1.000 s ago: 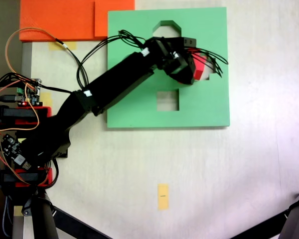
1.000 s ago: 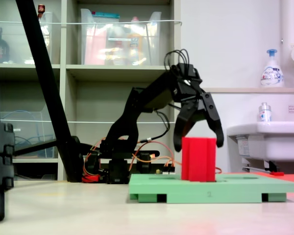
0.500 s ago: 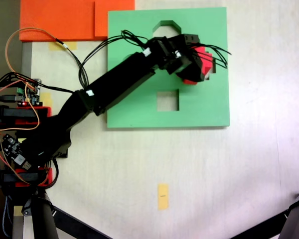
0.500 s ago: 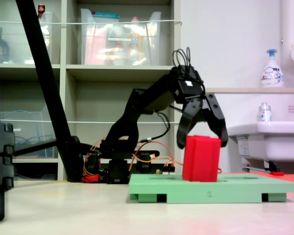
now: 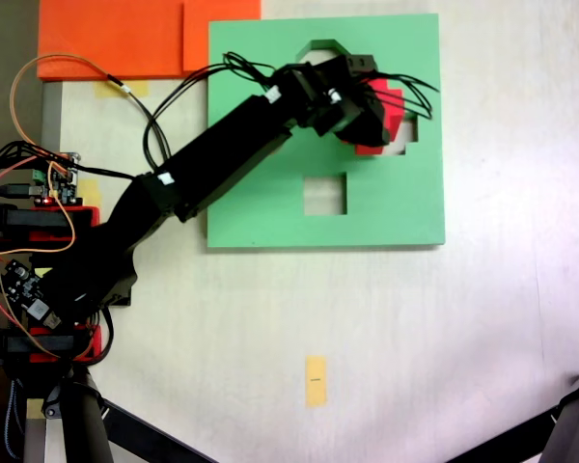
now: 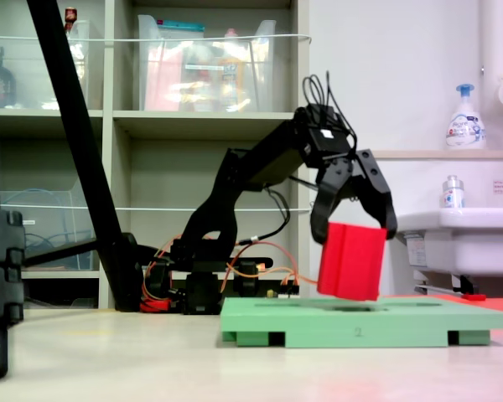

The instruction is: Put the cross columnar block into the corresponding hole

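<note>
Pincer (image 6: pixel 355 233) of the black hobby arm (image 5: pixel 207 164) is clamped on the top of the small bright red foam block with the plus-shaped section (image 6: pixel 350 260), one jaw down each side of it. From where I stand at the side, the block hangs tilted, its lower edge just clear of the square green foam board (image 6: pixel 419 318), which lies flat on the pale surface (image 5: pixel 482 318). Looking down from above, the block (image 5: pixel 386 108) sits over the board's right-hand part (image 5: pixel 270 207), and a notch of the plus-shaped cutout (image 5: pixel 409 130) peeps out at its right edge; the square cutout (image 5: pixel 325 195) and the octagonal one (image 5: pixel 320 47) stand well apart from it. I would say the step in hand is the lining-up over the hole, with the insertion not yet made. The next move, to my mind, calls for bringing the block upright, turning it so its arms match the cutout's arms, then lowering it straight. A small yellow tape mark (image 5: pixel 315 380) lies far off on the surface.
</note>
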Robot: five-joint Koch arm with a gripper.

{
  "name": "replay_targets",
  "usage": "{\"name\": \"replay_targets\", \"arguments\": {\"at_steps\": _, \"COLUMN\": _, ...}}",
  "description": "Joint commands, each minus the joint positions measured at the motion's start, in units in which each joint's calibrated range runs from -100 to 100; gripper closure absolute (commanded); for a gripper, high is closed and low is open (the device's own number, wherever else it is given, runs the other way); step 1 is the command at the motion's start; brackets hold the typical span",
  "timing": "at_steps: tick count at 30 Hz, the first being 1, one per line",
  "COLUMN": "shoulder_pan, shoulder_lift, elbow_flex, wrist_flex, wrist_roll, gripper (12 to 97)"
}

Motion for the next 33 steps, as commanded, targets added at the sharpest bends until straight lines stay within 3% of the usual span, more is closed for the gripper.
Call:
{"name": "replay_targets", "arguments": {"at_steps": 1, "shoulder_pan": -0.05, "shoulder_lift": -3.95, "elbow_flex": 2.27, "wrist_flex": 5.56, "wrist_roll": -0.88, "gripper": 64.0}}
{"name": "replay_targets", "arguments": {"at_steps": 33, "shoulder_pan": -0.39, "shoulder_lift": 5.13, "elbow_flex": 2.27, "wrist_flex": 15.77, "wrist_roll": -1.95, "gripper": 63.0}}
